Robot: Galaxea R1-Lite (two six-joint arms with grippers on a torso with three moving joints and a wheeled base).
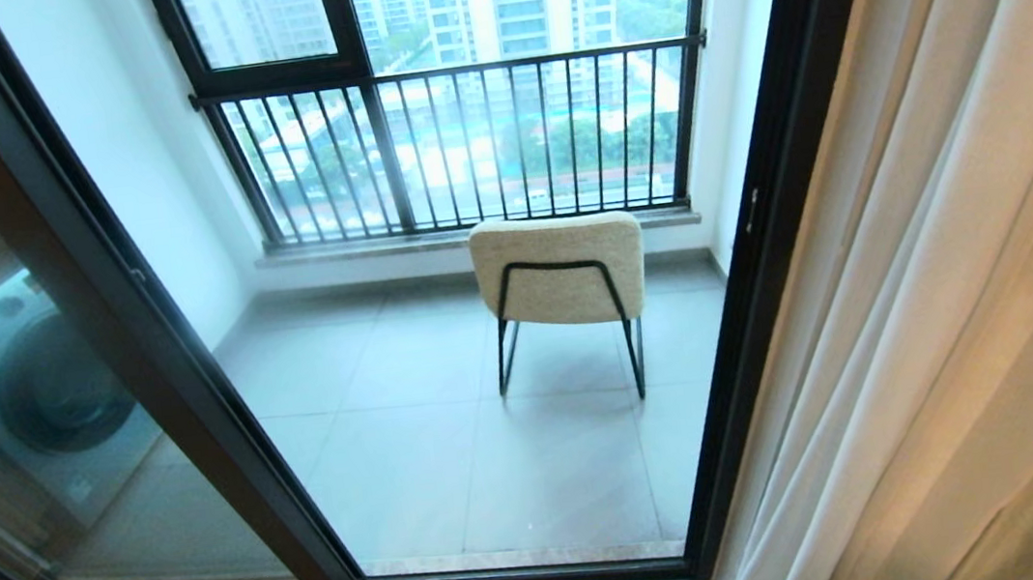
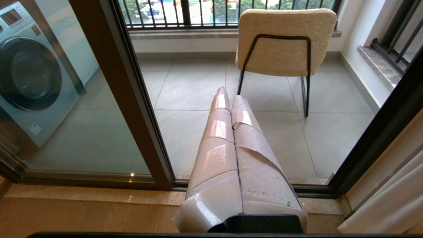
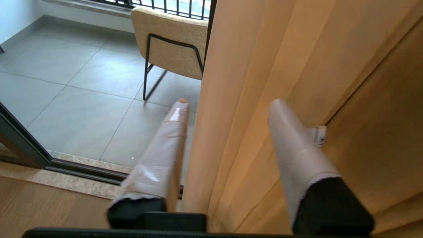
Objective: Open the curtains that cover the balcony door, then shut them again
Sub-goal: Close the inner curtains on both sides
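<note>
Curtains (image 1: 943, 280) are bunched at the right side of the balcony door (image 1: 763, 233), so the doorway is uncovered and the chair (image 1: 559, 270) on the balcony is in plain sight. I judge the open half done; closing is what's left.

My right gripper (image 3: 228, 102) is spread, fingers either side of the curtain's leading edge, fabric between them but not pinched. My left gripper (image 2: 229, 96) is clenched on nothing, parked low in front of the door sill (image 2: 99, 195).

Risks as I see them:
- Fabric is thin and slippery. If I clamp only the outer fold, it probably slides out mid-pull and the curtain stalls partway.
- Grabbing too deep into the bunch likely drags several folds at once and loads the track overhead, which I can't see.
- The near finger (image 3: 165, 145) sits close to the door frame (image 3: 23, 145); a sweep across the opening could clip it.
- Pulling downward instead of sideways could snag the hooks.
</note>
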